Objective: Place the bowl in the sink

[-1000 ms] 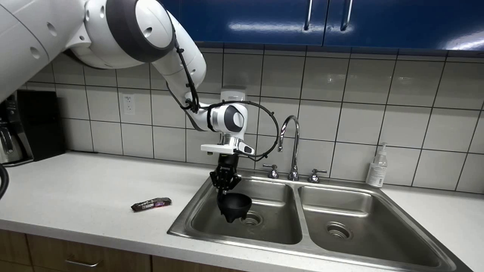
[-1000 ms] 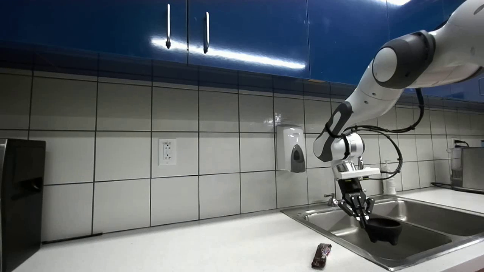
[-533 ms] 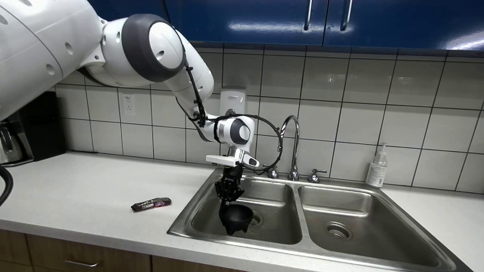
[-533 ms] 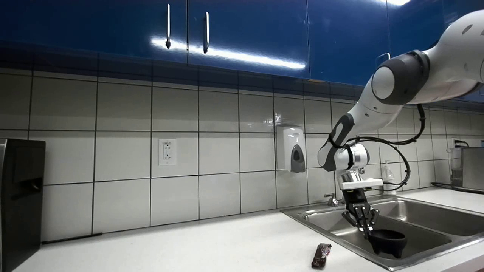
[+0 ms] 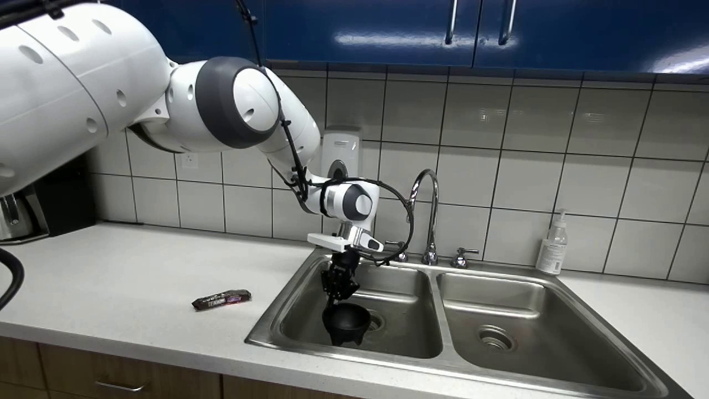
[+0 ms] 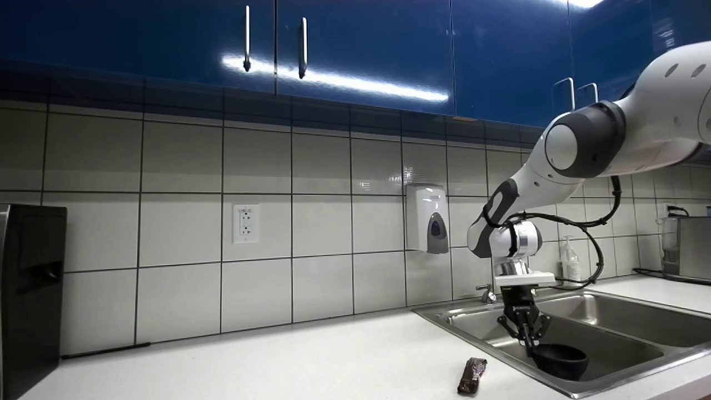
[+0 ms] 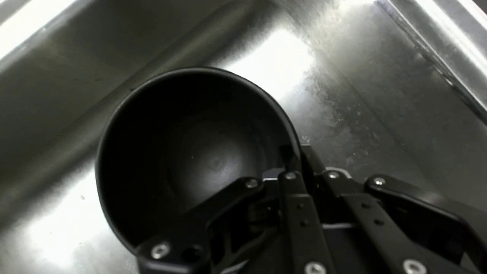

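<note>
- Far left, in an exterior view: a black and silver coffee maker (image 5: 66,205) by the back edge of a white counter (image 5: 138,271), partly behind the white robot arm (image 5: 238,100).
- An outlet (image 6: 245,224), above the counter's back edge.
- A small dark wrapped bar (image 5: 221,300), lying flat on the counter, apart from the left edge of the steel sink (image 5: 287,305).
- A white and gray dispenser (image 6: 426,218), fixed to the tiled wall (image 5: 473,119) above the sink's back left corner.
- The black gripper (image 7: 299,154), pointing down into the sink's left basin (image 5: 407,327). In the wrist view its jaws are clamped on the rim of the bowl (image 5: 346,321), one jaw inside it and one outside.
- The bowl itself: small, round and black, with short feet, mouth facing up. It is inside the left basin, toward the front left corner, partly hiding a round drain (image 5: 378,321). I cannot tell whether its feet touch the basin floor.
- A curved chrome faucet (image 5: 433,216) on the sink's back edge, between two lever handles (image 5: 461,258).
- The right basin (image 5: 554,360), with its own round drain.
- A pump bottle (image 5: 553,249), upright by the sink's back right corner.
</note>
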`<state>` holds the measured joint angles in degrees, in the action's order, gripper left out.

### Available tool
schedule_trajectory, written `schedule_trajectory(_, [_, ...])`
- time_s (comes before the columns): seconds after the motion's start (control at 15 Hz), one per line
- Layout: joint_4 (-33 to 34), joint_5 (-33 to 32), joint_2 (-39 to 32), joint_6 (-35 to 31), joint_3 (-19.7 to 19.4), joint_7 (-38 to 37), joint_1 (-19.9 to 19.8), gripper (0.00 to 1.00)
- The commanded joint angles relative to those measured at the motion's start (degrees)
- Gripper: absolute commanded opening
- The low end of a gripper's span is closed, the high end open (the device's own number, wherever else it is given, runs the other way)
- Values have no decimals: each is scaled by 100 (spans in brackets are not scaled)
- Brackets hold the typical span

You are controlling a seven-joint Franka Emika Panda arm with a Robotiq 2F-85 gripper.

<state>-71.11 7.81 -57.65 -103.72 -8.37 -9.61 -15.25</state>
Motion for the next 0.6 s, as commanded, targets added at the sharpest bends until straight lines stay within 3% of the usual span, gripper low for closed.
schedule_trajectory(0.0, [617,108,-386,-36,-22,-421,-35,2])
schedule_trajectory(0.53, [1346,145,-998,-19,-25,-1018,-111,2])
